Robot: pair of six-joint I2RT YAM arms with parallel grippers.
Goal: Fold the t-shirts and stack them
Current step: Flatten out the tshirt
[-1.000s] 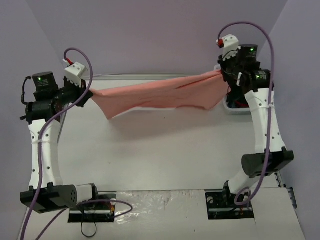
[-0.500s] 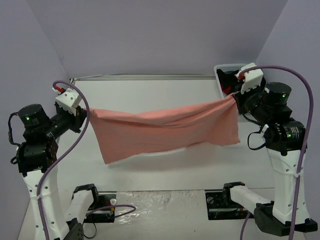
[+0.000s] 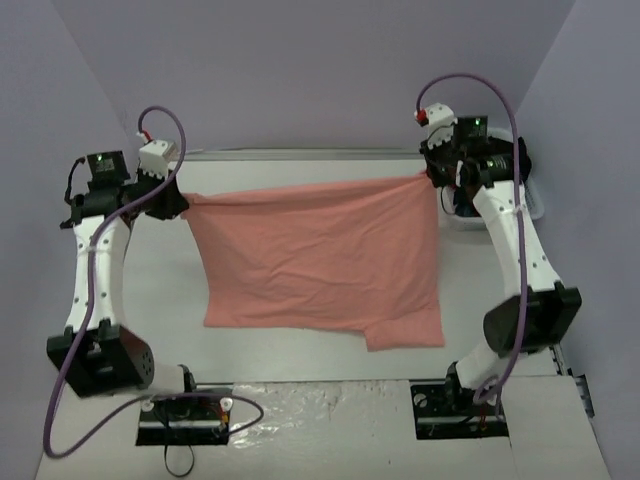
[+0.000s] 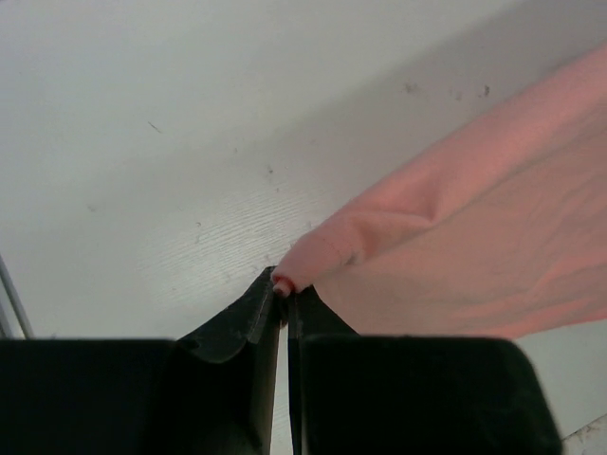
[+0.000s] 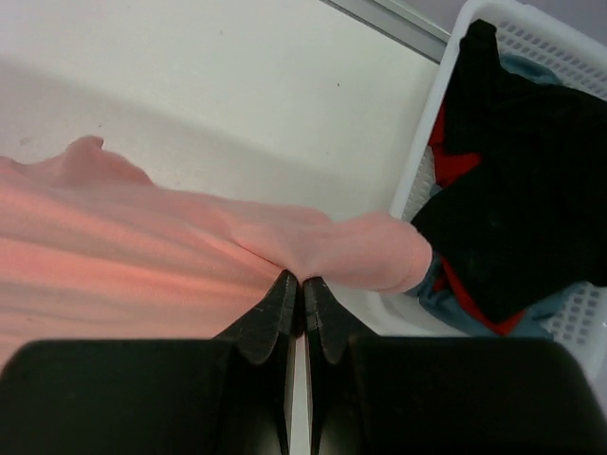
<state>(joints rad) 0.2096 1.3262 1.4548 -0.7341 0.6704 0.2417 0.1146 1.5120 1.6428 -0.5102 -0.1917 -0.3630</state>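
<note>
A salmon-pink t-shirt [image 3: 320,260] is spread over the middle of the table, its far edge stretched between my two grippers and its near part lying flat. My left gripper [image 3: 183,198] is shut on the shirt's far left corner [image 4: 322,251]; its jaws pinch the cloth tip well above the table. My right gripper [image 3: 432,178] is shut on the far right corner [image 5: 360,251], with a fold of cloth bulging past the jaws next to the basket.
A white plastic basket [image 3: 470,215] stands at the far right behind the right arm; in the right wrist view it [image 5: 531,38] holds black, red and blue-grey clothes. The table's back rail [image 3: 300,153] runs behind the shirt.
Both grippers have moved down, carrying the shirt. It hung in the air before; now it is spread out, its far edge still held up in the air.
</note>
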